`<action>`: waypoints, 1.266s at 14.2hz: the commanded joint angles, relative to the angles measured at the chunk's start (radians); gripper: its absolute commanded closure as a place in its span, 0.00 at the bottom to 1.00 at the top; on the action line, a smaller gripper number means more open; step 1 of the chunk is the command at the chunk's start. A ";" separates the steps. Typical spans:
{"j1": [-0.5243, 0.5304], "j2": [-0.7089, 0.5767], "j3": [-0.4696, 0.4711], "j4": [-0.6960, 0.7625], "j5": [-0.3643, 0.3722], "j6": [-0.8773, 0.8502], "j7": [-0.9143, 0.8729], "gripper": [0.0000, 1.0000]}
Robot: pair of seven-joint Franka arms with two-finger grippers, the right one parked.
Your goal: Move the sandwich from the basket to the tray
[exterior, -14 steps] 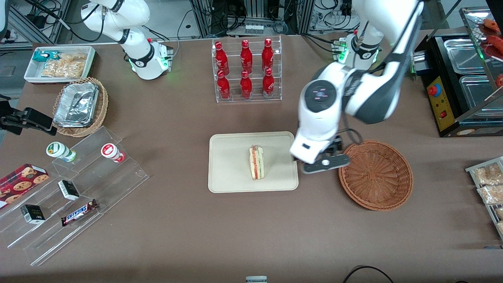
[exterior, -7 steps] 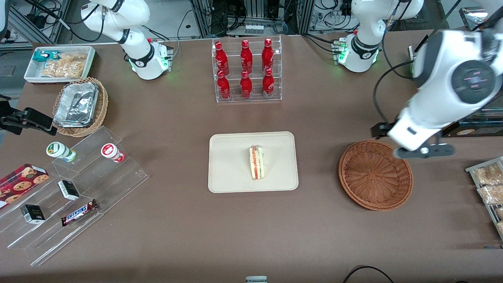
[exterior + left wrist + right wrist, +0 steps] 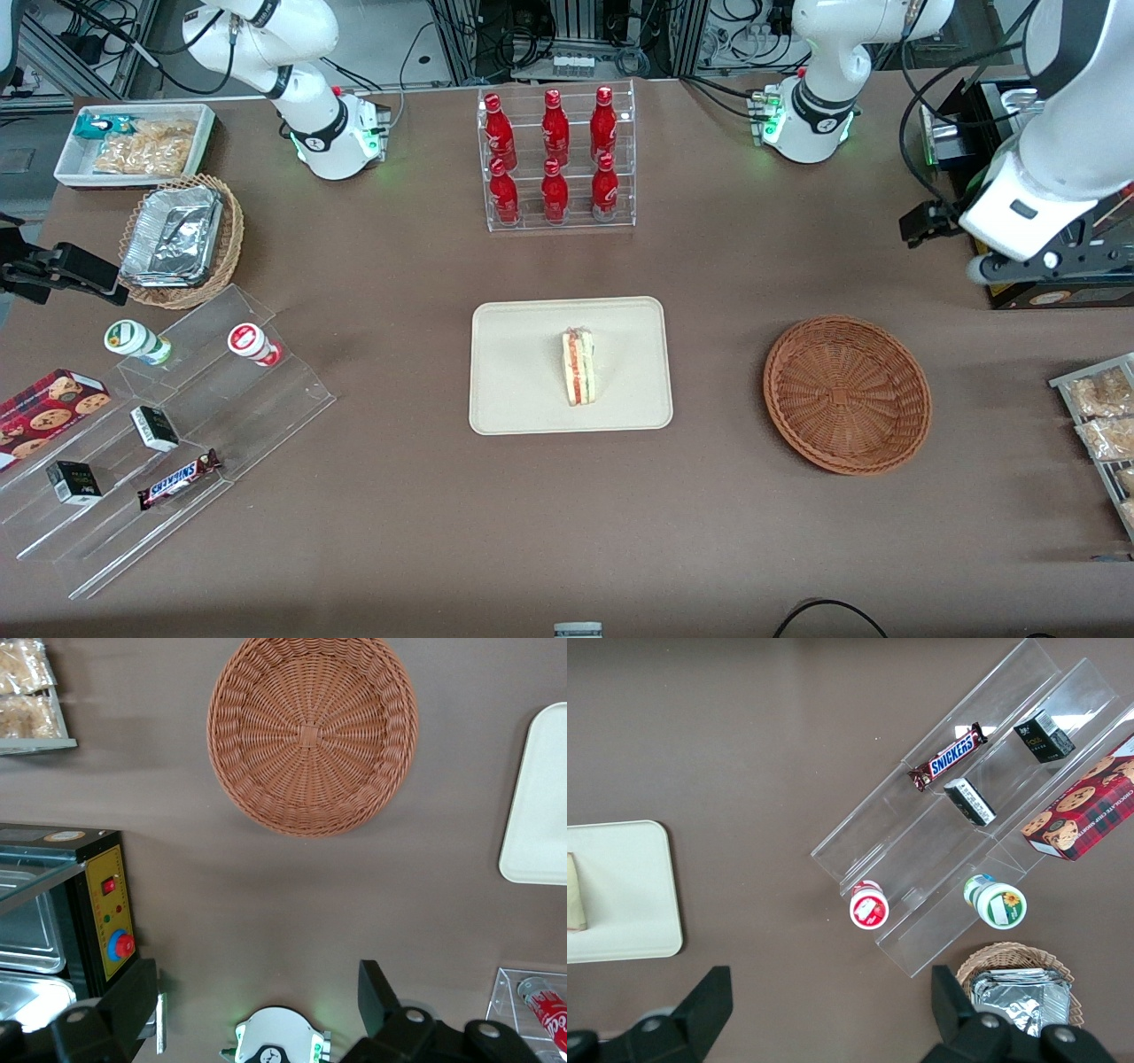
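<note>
Sandwich [image 3: 578,367] is lying inside the tray [image 3: 514,390], in its middle, so delivery looks complete. Basket [image 3: 847,394] is sitting empty. Gripper [image 3: 257,1010] is hanging high near the worktop's working-arm end, fingers spread, gripping nothing.

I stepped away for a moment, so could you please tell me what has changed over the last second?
The left arm has swung away: its hand, open and holding nothing, went from the tray's edge, past the basket, to above the working arm's end of the table, farther from the front camera. The sandwich stayed on the tray, the basket stayed put, and the other items did not move.
</note>
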 commanded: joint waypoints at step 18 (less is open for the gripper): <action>0.012 -0.038 -0.003 -0.031 -0.028 -0.022 -0.005 0.00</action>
